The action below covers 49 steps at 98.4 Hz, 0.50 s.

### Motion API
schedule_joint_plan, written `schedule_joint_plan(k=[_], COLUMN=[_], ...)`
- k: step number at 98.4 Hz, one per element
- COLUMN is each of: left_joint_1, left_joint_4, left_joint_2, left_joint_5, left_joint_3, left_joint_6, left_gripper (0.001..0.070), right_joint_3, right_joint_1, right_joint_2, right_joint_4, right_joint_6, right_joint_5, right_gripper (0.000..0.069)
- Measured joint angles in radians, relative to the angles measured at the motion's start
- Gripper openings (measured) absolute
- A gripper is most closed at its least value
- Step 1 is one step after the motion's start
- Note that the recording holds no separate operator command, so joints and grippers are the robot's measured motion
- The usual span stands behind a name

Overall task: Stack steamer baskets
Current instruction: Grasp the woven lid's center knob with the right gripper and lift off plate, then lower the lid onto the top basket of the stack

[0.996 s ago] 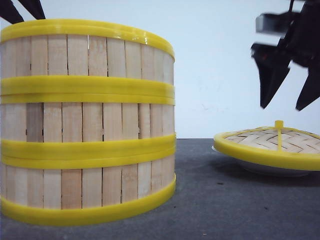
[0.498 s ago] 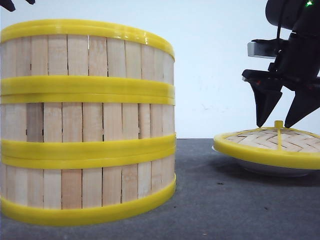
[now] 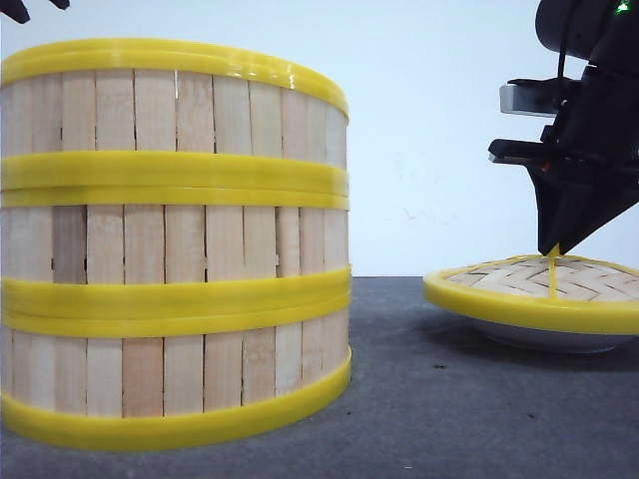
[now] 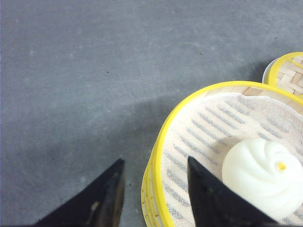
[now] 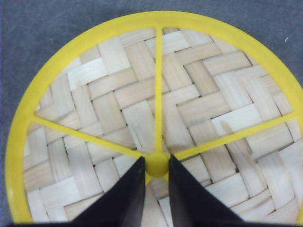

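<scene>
Three steamer baskets (image 3: 175,244) stand stacked on the left, wooden slat walls between yellow rims. The top basket's rim (image 4: 161,156) shows in the left wrist view, with a white bun (image 4: 262,177) on its mesh liner. My left gripper (image 4: 155,161) hangs open above that rim, one finger outside and one inside; only its tip (image 3: 20,8) shows in the front view. On the right, my right gripper (image 3: 554,244) is shut on the yellow knob (image 5: 156,165) of the domed woven lid (image 5: 113,94).
The lid (image 3: 529,294) rests on a white shallow plate (image 3: 539,339) at the right, also seen in the left wrist view (image 4: 289,71). Dark grey tabletop (image 3: 399,399) lies between the stack and the plate.
My right gripper came down onto the lid and closed its fingers on the knob. The left gripper's fingers rose almost out of the front view.
</scene>
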<state>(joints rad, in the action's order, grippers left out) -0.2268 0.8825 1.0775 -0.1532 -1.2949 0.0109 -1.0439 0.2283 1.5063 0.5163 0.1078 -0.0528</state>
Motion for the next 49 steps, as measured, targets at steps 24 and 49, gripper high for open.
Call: schedule_joint_plan(k=[24,49], left_joint_1=[0.000,0.015], left_joint_4=[0.000,0.000], left_joint_2=[0.000,0.000], left_joint_5=[0.071,0.107], left_joint_3=[0.000,0.000], left_joint_6=[0.000,0.000], left_gripper=[0.0240,0.0239], right_joint_3=[-0.067,-0.373], right_joint_1=[0.001,0.053], right_joint_2=[-0.008,-0.043], right_joint_4=[0.096,0.292], right_joint_6=[-0.004,-0.037], right_joint_5=[-0.032,-0.141], right_gripper=[0.0063,0.0063])
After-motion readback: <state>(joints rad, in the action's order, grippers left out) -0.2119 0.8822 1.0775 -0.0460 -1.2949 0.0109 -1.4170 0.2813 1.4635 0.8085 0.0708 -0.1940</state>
